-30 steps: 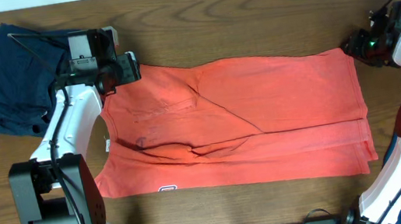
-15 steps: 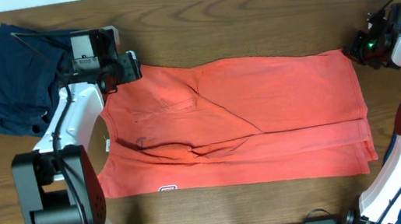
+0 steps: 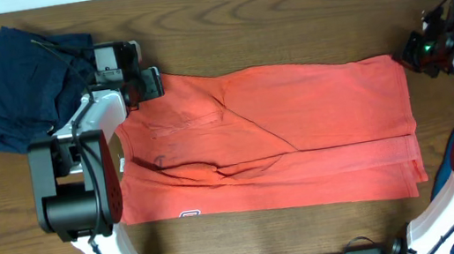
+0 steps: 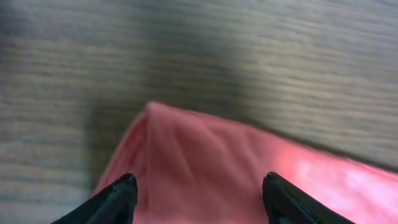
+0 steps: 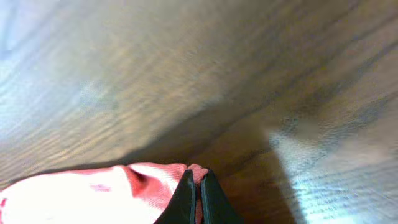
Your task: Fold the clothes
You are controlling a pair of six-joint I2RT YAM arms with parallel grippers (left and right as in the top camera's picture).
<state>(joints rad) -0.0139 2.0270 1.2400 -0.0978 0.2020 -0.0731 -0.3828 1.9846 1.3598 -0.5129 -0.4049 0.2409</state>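
Lying flat on table (image 3: 282, 12): shirt (image 3: 299, 135), lower part folded over. Hovering released astride far left corner: left pincer (image 4: 199, 182), poised to nip. Clenched at far right corner, cloth apparently pinched: right pincer (image 5: 200, 177). Likely aim: lifting far edge for next fold.

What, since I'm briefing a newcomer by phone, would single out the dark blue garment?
On the wooden table, look to the upper-left corner of the overhead view. The dark blue garment lies bunched there, unlike the coral T-shirt spread out mid-table.
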